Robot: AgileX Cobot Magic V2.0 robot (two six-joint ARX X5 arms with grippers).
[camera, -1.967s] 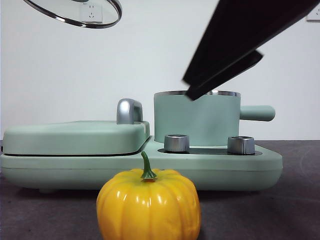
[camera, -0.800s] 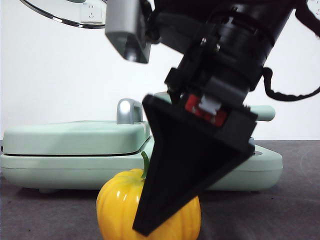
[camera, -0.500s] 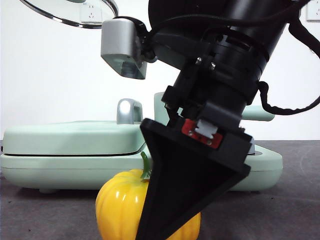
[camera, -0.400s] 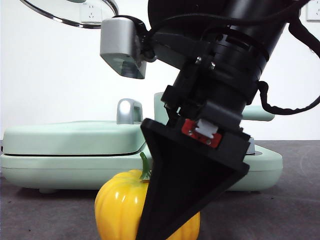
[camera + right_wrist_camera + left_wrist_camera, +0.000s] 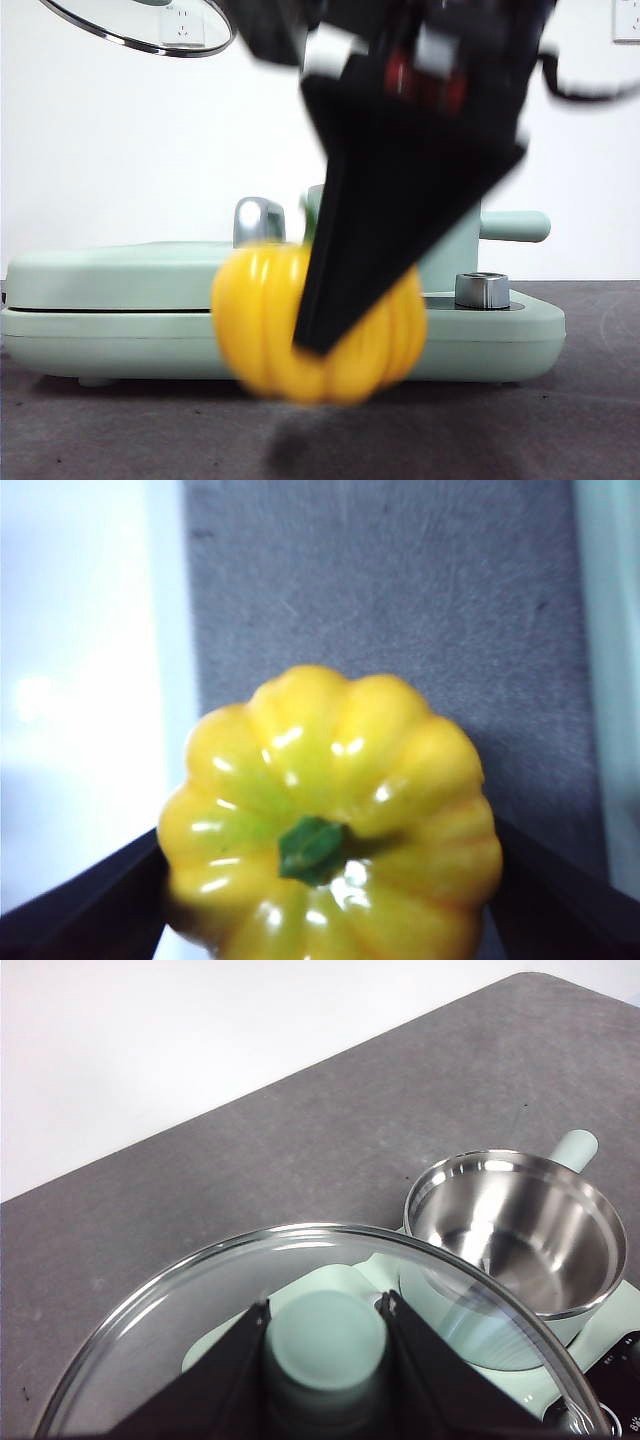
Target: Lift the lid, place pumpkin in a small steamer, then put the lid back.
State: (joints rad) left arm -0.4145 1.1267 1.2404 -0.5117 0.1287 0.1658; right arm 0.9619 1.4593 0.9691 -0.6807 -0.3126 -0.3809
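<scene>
My right gripper point(image 5: 345, 340) is shut on the yellow-orange pumpkin point(image 5: 262, 325) and holds it in the air above the table, in front of the appliance; the front view is blurred by motion. The right wrist view shows the pumpkin point(image 5: 330, 810) with its green stem between the two jaws. My left gripper point(image 5: 325, 1345) is shut on the mint-green knob point(image 5: 325, 1335) of the glass lid point(image 5: 200, 1300), held high; its rim shows at the front view's top left point(image 5: 140, 35). The small steamer point(image 5: 515, 1230) stands open and empty, partly hidden in the front view point(image 5: 450, 250).
The flat mint-green griddle cover point(image 5: 140, 275) with a chrome handle point(image 5: 258, 220) lies left of the steamer on the appliance base point(image 5: 500, 335). A steel knob point(image 5: 481, 290) stands on the base. The steamer's side handle point(image 5: 515, 226) points right. Dark grey table point(image 5: 560, 420) lies in front.
The right gripper came down around the pumpkin, closed on it and has now lifted it off the table, upward. The lid has stayed high at the top left.
</scene>
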